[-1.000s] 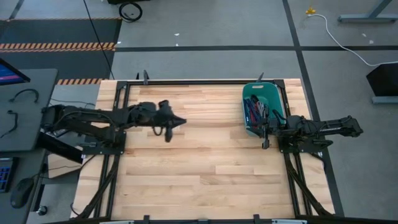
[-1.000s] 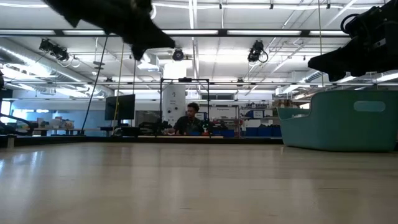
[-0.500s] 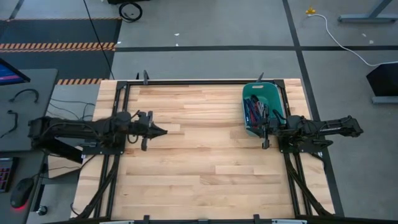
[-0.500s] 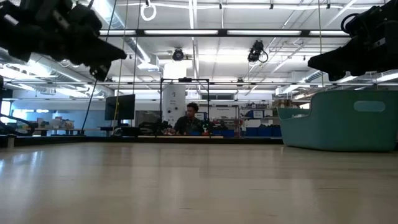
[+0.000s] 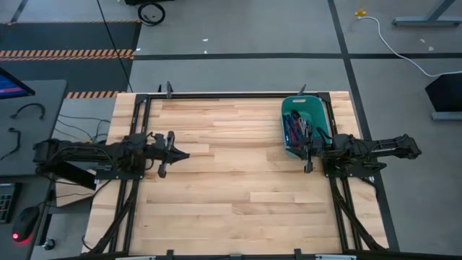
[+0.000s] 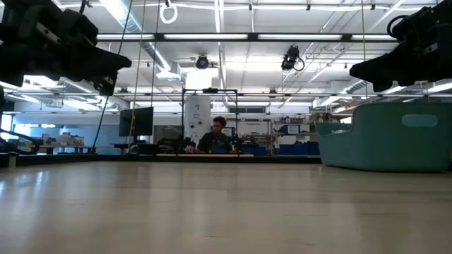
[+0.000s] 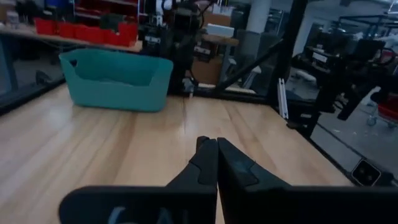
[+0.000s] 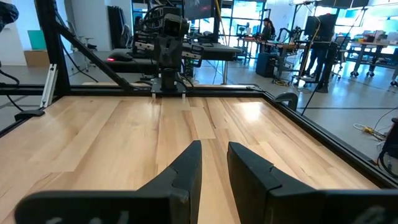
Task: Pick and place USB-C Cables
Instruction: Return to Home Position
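Note:
The USB-C cables [image 5: 298,128], several coloured bundles, lie inside the teal bin [image 5: 315,115] at the table's far right. The bin also shows in the low view [image 6: 385,137] and the left wrist view [image 7: 118,78], where its wall hides the cables. My right gripper [image 5: 307,160] hovers just at the bin's near end, pointing toward the table's left, with its fingers a little apart [image 8: 214,149]. My left gripper [image 5: 184,154] hangs over the table's left part, pointing right, and its fingers are shut together [image 7: 216,144] on nothing.
Bare wood [image 5: 238,166] stretches between the two arms. Black frame rails [image 5: 231,94] run along the table's edges. A person [image 6: 216,134] sits far off in the room behind. A white cord [image 5: 393,43] lies on the floor beyond the table.
My left arm has drawn back toward the table's left edge and a little toward the near edge, folding in on itself. The right arm, bin and cables stand as before.

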Tool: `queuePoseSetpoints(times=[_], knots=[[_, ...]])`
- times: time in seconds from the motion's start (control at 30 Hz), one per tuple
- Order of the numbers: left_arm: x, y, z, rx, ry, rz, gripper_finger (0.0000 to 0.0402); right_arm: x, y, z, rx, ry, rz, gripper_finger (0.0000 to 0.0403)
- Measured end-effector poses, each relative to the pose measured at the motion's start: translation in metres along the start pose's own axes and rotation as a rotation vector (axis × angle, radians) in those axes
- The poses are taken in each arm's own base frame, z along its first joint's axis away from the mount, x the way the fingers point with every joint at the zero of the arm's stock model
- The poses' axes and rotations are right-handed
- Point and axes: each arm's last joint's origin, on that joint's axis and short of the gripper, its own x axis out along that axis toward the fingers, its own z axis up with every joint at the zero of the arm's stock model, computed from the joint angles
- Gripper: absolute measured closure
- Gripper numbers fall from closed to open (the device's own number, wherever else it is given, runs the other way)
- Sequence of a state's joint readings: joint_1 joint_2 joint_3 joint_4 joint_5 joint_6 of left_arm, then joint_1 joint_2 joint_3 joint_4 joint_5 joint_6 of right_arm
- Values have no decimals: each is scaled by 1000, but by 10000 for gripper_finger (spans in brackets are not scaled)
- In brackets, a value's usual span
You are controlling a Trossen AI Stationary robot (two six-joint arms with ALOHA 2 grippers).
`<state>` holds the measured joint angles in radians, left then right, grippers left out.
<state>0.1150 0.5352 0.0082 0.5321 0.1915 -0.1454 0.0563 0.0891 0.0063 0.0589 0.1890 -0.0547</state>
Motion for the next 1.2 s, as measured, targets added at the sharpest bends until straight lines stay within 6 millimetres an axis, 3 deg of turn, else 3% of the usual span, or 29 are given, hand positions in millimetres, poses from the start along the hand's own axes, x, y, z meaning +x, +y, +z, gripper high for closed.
queuePoseSetpoints(times=[0.33, 0.8, 1.2], knots=[[-12, -5, 15, 31, -144, -22, 401, 0, 0, 0, 0, 0, 0, 321], [-31, -4, 13, -13, -158, 111, 401, 0, 0, 0, 0, 0, 1, 321], [-33, -1, 0, 2, -31, 175, 391, 0, 0, 1, 2, -8, 2, 321]])
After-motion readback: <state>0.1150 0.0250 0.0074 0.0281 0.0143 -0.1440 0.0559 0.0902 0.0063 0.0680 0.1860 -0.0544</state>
